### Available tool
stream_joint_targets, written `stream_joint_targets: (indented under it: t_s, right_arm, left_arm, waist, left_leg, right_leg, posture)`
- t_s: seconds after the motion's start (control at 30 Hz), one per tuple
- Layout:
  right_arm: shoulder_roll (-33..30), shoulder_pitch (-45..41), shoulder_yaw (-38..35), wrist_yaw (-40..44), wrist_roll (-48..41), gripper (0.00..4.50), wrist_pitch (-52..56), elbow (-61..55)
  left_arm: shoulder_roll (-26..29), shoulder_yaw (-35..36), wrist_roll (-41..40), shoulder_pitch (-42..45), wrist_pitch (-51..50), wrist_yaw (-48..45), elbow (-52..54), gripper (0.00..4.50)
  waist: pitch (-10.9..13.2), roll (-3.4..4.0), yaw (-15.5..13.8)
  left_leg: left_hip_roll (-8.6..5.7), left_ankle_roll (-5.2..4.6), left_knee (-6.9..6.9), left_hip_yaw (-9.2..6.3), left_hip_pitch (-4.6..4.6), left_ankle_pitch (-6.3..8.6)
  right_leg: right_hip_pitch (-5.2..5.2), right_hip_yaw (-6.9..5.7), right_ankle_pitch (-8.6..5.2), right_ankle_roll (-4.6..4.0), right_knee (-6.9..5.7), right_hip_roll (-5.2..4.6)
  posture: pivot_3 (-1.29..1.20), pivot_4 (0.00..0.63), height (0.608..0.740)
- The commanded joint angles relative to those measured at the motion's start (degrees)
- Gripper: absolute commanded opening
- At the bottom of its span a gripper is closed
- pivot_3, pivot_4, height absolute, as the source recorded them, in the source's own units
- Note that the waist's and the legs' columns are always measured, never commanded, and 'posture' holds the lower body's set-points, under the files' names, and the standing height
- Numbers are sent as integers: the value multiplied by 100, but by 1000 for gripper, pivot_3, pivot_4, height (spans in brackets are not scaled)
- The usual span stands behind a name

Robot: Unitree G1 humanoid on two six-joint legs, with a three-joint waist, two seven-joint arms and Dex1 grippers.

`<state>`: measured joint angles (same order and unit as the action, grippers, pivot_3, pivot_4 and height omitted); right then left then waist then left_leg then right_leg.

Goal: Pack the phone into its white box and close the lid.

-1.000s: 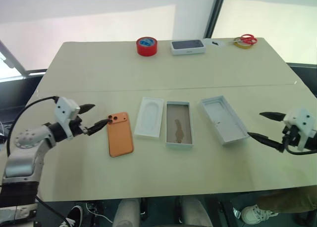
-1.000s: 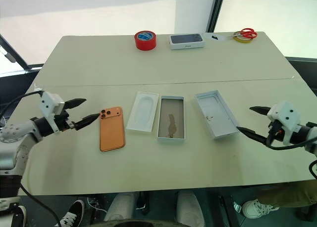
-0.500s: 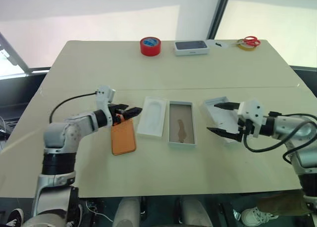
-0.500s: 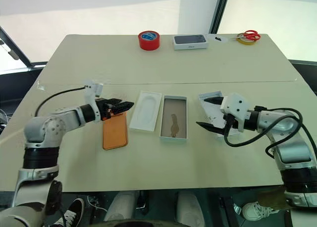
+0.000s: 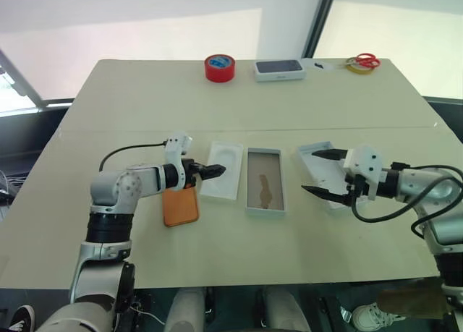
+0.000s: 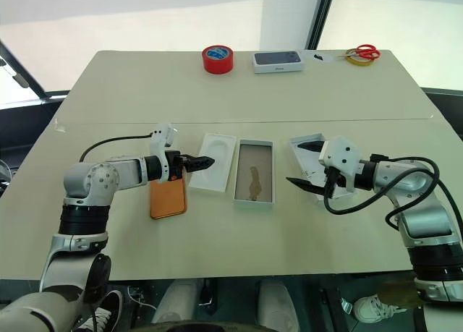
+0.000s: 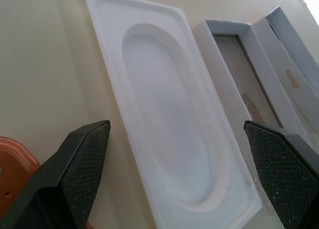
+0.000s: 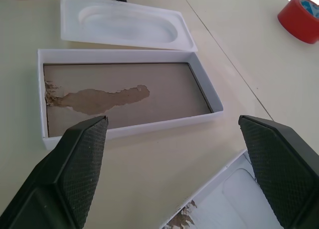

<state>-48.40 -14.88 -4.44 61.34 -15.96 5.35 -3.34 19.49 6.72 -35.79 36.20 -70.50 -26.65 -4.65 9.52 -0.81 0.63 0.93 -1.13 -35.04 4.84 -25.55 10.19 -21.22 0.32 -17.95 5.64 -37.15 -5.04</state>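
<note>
The orange phone point(image 5: 179, 206) lies flat left of centre, its far end hidden under my left wrist. My left gripper point(image 5: 211, 171) is open, its tips above the left edge of the thin white moulded insert point(image 5: 224, 170), with nothing between them. The white box point(image 5: 262, 181), brown floor up, lies just right of the insert. Right of it is the lid point(image 5: 327, 174), open side up. My right gripper point(image 5: 315, 172) hovers open over the lid's left part, pointing at the box. The right wrist view shows the box point(image 8: 124, 97) ahead and a lid corner point(image 8: 224, 201) below.
Along the table's far edge stand a red tape roll point(image 5: 220, 67), a closed white box with a dark top point(image 5: 278, 69), and red scissors with a yellow tape roll point(image 5: 359, 61). Bare tabletop point(image 5: 239, 238) lies in front of the phone, box and lid.
My left gripper swung right from beside the phone, over its far end, to the insert, and rolled. My right gripper moved left from the table's right edge to over the lid.
</note>
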Motion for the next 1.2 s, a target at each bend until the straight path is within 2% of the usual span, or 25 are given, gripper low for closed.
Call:
stream_joint_targets:
  t_s: [0.03,0.23,0.27,0.3,0.4,0.67,0.77,0.83,0.87,1.07,1.2]
  right_arm:
    - [-13,-19,-107,-108,-16,4383,-5,-339]
    - [-177,-32,-247,-125,-16,4383,9,-395]
    - [-185,-32,-255,-132,-24,4500,29,-427]
    - [-189,-30,-256,-138,-30,4500,41,-447]
    - [-181,4,-241,-183,-29,4500,64,-531]
    - [-186,54,-223,-214,-6,4500,52,-580]
    - [-176,61,-185,-176,-36,4500,52,-601]
    - [-152,129,-119,-110,-85,4500,69,-671]
    - [-124,234,-37,-33,-146,4500,110,-771]
    - [243,584,645,116,-184,4500,295,-1293]
    - [471,443,1220,52,299,4500,92,-1167]
  left_arm:
    - [-25,215,-217,264,-323,-82,-213,4500]
    - [22,324,-234,262,-399,-292,-694,4500]
    - [37,322,-224,240,-359,-331,-744,3992]
    - [48,312,-212,229,-332,-359,-770,3714]
    - [15,259,-128,141,-290,-321,-827,2304]
    - [-60,308,-126,93,-242,-331,-912,2304]
    - [-107,358,-137,67,-285,-273,-921,1399]
    - [-120,384,-129,60,-286,-253,-931,358]
    - [-135,426,-131,58,-278,-237,-950,63]
    - [-305,820,-304,106,-370,-59,-920,63]
    - [-456,1178,-430,128,-487,196,-795,63]
  waist:
    - [0,0,0]
    - [0,0,-1]
    - [0,1,-1]
    - [0,1,1]
    - [0,0,1]
    - [-1,1,-6]
    - [-1,1,-3]
    - [-2,3,-8]
    - [-4,6,-13]
    - [-5,3,6]
    - [-4,1,4]
  left_leg:
    - [0,0,1,0,0,0]
    - [0,0,0,0,2,0]
    - [0,1,0,0,2,0]
    - [0,1,0,0,3,0]
    - [0,1,1,0,2,0]
    - [0,2,2,-2,2,1]
    - [0,2,4,-2,1,1]
    - [0,2,5,-2,0,1]
    - [0,2,5,-2,3,1]
    - [1,2,9,-3,9,1]
    - [0,2,7,-3,7,1]
  right_leg:
    - [0,0,3,5,0,0]
    - [3,-2,4,7,0,0]
    - [3,-3,3,6,0,0]
    - [4,-3,3,6,0,0]
    - [2,-2,3,5,1,-1]
    - [3,-1,-5,-10,2,-5]
    - [0,-1,-5,-10,2,-5]
    - [-1,-1,-4,-9,3,-5]
    - [1,-1,-5,-9,3,-5]
    - [4,-1,-5,-10,3,-5]
    - [-2,-1,-5,-9,3,-6]
  posture:
    - [0,150,740]
    - [0,150,740]
    - [0,150,740]
    - [0,150,740]
    - [0,150,740]
    - [0,150,740]
    - [0,150,740]
    - [0,150,740]
    - [0,150,740]
    - [0,150,740]
    - [0,150,740]
